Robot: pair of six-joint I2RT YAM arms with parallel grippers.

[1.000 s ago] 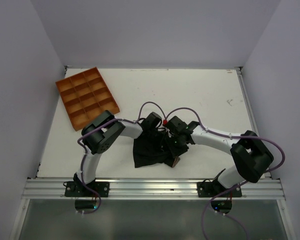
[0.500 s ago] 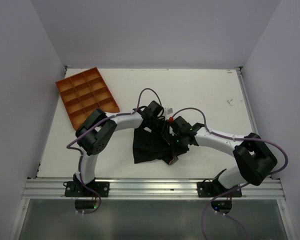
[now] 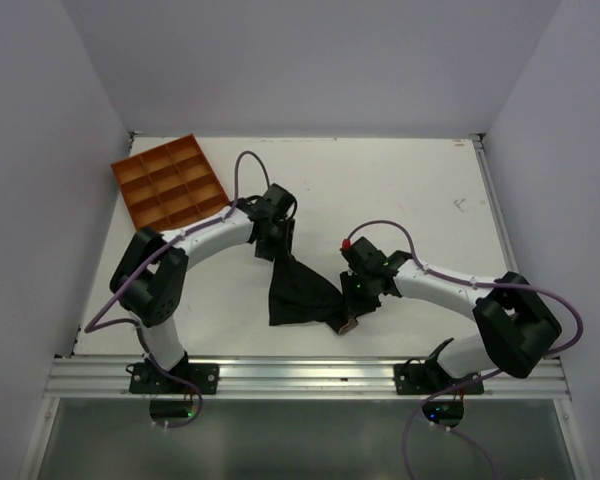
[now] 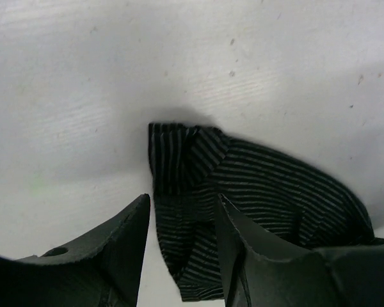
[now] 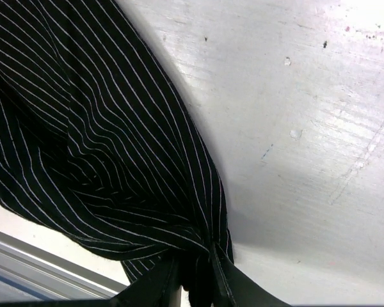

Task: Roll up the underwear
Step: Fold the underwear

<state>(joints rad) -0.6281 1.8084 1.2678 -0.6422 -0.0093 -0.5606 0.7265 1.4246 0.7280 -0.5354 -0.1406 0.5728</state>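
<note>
Left gripper (image 4: 182, 211): jaws apart, straddling the underwear's (image 3: 298, 295) far corner without pinching it; just off the orange tray's (image 3: 172, 192) near-right corner.
Right gripper (image 5: 195, 278): clamped on the underwear's right edge; well right of tray.
Underwear: black, pin-striped, crumpled on table (image 3: 410, 190); right of tray, nearer the arm bases.

On my right wrist camera the underwear (image 5: 102, 147), black with fine pale pinstripes, fills the left side of the view; its folds run down and gather into a narrow bunch at the bottom edge, where I see the right pincer (image 5: 195, 284) nipping the cloth between its dark fingers (image 5: 155, 289); to the right lies white worktop (image 5: 307, 128), scuffed and speckled; a pale metal rail (image 5: 32, 268) crosses the lower left corner.
</note>
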